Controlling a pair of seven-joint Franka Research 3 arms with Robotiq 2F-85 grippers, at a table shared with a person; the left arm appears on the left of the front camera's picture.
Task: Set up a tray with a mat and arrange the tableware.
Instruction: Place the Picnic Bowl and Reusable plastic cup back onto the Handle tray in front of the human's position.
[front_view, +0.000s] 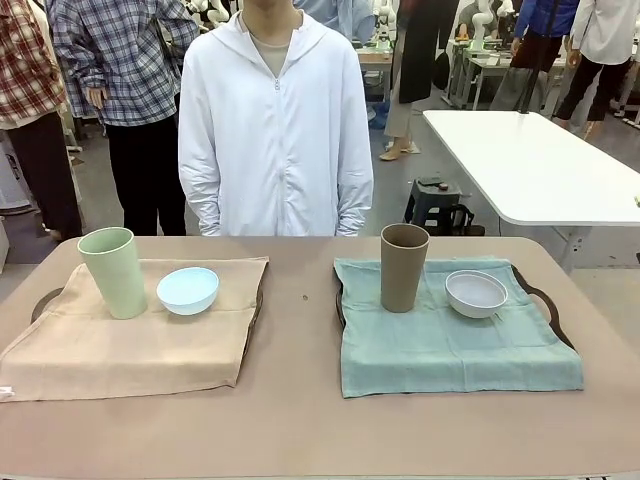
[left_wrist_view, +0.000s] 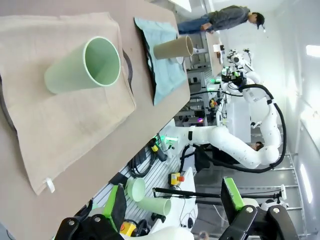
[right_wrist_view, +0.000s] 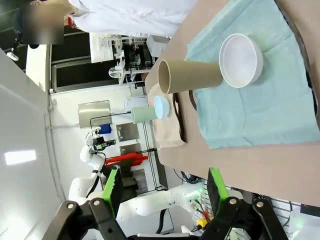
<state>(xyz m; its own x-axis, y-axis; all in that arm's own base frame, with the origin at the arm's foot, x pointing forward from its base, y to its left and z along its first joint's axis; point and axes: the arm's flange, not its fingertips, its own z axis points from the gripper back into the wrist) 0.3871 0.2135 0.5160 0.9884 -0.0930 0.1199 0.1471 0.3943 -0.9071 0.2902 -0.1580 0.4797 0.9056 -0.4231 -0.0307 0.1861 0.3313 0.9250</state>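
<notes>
Two trays stand on the table. The left tray (front_view: 44, 300) carries a beige mat (front_view: 140, 345), with a pale green cup (front_view: 108, 270) and a light blue bowl (front_view: 188, 290) upright on it. On the right tray (front_view: 546, 301) lies a teal mat (front_view: 450, 350), bearing a brown cup (front_view: 404, 266) and a white bowl (front_view: 476, 293). My left gripper (left_wrist_view: 175, 210) hangs open off the table's side, well away from the green cup (left_wrist_view: 85, 65). My right gripper (right_wrist_view: 164, 192) is open too, off the table's edge, apart from the brown cup (right_wrist_view: 192, 76) and white bowl (right_wrist_view: 241, 60).
A person in a white hooded jacket (front_view: 275, 120) stands at the table's far edge, hands down. A bare strip of tabletop (front_view: 300, 310) runs between the trays. A white table (front_view: 540, 160) stands behind at the right.
</notes>
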